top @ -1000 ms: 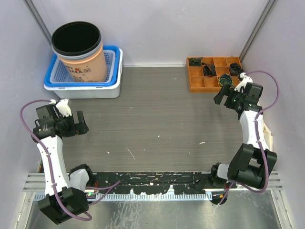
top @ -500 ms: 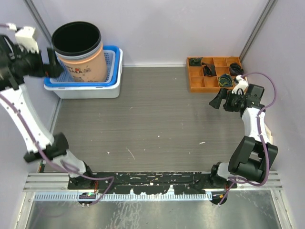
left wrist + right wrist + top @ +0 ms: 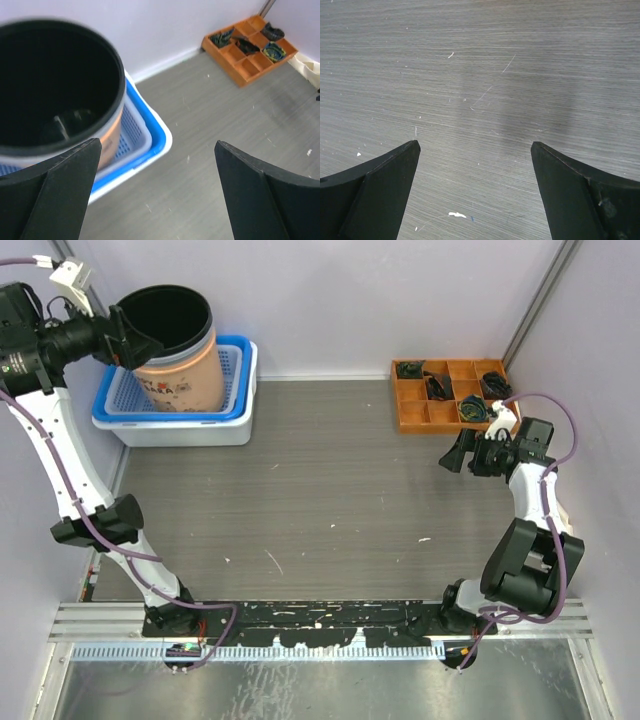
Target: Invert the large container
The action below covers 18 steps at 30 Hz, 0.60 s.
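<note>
the left gripper (image 3: pixel 138 343) stands wide open with nothing between its two black fingers (image 3: pixel 60 190). in the left wrist view the gap between them frames bare table and a corner of the basket, while the left finger overlaps the near rim of the large container (image 3: pixel 185 375); whether that finger touches the rim cannot be told. from above, this gripper is raised high at the far left corner and points right, at the container's upper left edge, with the left arm (image 3: pixel 60 460) stretched up from its base. the large container stands upright, its black-rimmed mouth facing up and its dark inside open to view. its tan body sits in the blue basket (image 3: pixel 170 417), which nests in a white tub (image 3: pixel 190 433) at the far left of the grey table (image 3: pixel 330 500). the right gripper (image 3: pixel 458 453) is also spread wide and empty. it hangs over bare table on the right side, aimed left, just on the near side of the orange tray (image 3: pixel 412 412), whose small compartments hold dark items.
</note>
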Tool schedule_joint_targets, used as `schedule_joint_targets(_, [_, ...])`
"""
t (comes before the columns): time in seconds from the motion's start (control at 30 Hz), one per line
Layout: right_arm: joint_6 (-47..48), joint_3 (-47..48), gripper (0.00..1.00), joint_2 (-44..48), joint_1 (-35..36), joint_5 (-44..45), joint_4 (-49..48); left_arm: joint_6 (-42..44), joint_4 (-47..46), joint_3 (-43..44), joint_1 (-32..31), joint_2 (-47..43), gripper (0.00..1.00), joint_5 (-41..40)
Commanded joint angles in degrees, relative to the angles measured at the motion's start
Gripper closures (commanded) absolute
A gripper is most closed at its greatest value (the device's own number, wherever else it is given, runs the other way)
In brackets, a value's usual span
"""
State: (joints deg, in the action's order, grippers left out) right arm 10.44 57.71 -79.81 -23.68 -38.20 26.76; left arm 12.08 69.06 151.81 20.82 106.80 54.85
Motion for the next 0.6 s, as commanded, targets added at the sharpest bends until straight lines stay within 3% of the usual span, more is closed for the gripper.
schedule_joint_targets(0.0, [2.83,2.51,0.00,-0.08,-0.36,0.08,0.59,-2.52,-19.68,0.04,0.41,-0.45,0.01,7.88])
schedule_joint_targets(0.27, [4.31,2.41,0.00,-0.07,-0.50,2.01,0.68,-5.93,-27.99,8.11,0.01,13.76,0.01,3.03])
schedule_joint_targets(0.43, [4.56,2.40,0.00,-1.01,-0.62,3.26,0.66,3.41,-25.75,0.74,-5.02,15.14,0.01,-3.95])
schedule_joint_targets(0.57, [4.85,2.56,0.00,-1.74,-0.58,3.85,0.84,10.46,-20.22,1.85,-8.66,18.01,0.01,-8.39])
